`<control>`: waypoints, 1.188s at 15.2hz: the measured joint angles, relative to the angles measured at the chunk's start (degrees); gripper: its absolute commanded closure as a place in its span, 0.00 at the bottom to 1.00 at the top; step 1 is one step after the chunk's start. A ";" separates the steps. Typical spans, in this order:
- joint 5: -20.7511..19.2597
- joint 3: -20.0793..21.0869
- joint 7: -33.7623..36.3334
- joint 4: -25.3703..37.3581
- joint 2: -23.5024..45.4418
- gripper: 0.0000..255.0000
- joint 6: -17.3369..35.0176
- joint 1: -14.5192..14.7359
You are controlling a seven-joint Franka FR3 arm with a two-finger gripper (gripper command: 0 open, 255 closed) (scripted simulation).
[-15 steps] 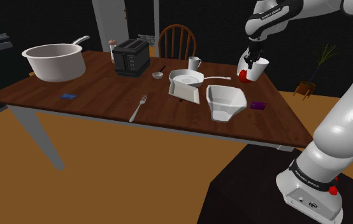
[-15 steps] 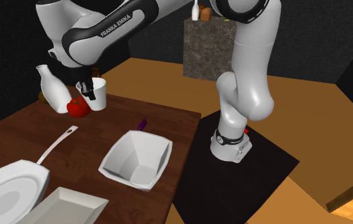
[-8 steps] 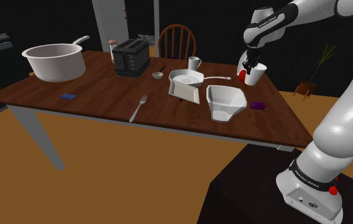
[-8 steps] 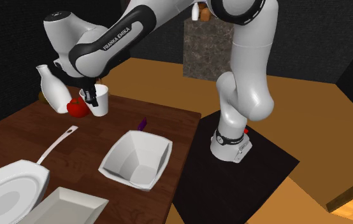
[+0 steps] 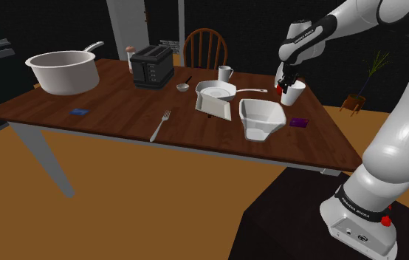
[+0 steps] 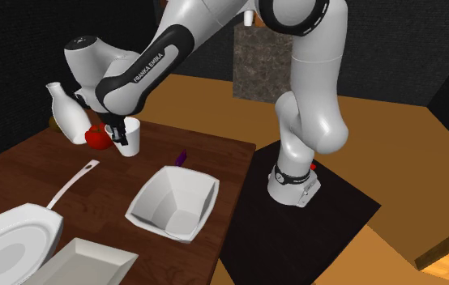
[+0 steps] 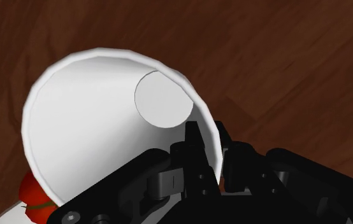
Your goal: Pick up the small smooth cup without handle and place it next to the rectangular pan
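Holding: gripper (image 5: 286, 83) (image 6: 119, 133) (image 7: 208, 151) clamped on the rim of the cup (image 5: 294, 94) (image 6: 130, 138) (image 7: 99, 121), wall pinched between the two fingers (image 7: 193, 137), one inside and one outside.
Cup: white, no handle, plain smooth wall tapering to a small flat base; mouth up, empty.
Cup position: far right corner of the table (image 5: 114, 111) in the shoulder view; just beside a red fruit (image 6: 96, 138) (image 7: 34, 191), near a white bottle (image 6: 67, 116). Low over the wood; cannot tell whether the base touches it.
Rectangular pan: white, mid-table (image 5: 215, 108) (image 6: 85, 263), well apart from the cup, to the shoulder view's left and nearer. Just beside a frying pan (image 5: 218, 91) (image 6: 12, 243).
Between cup and pan: square white bowl (image 5: 260, 118) (image 6: 173, 202).
Handling (judged): probably light and stiff; material not shown, so best treated as breakable. Smooth wall, likely slippery under the pads.
Hold point (judged): rim pinch workable but one-sided; prone to swing or pivot about the pads. Deeper bite down the wall safer than the lip alone.
Step (judged): cup in hand, carry toward the pan yet to be made.
Risk (judged): clipping the square bowl's rim or the frying pan's handle on a low path; tipping on set-down if released aslant.
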 measured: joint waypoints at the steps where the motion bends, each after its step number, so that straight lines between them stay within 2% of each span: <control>1: -0.04 -0.01 0.08 -0.36 0.08 1.00 0.43 -0.01; 6: -0.02 -0.04 0.05 -0.62 0.24 1.00 0.88 -0.08; 7: -0.02 -0.04 0.04 -0.62 0.24 0.00 0.88 -0.08; 13: -0.02 -0.05 0.04 -0.61 0.24 0.00 0.89 -0.08; 18: -0.90 0.23 0.63 1.37 -3.55 0.00 -4.79 0.84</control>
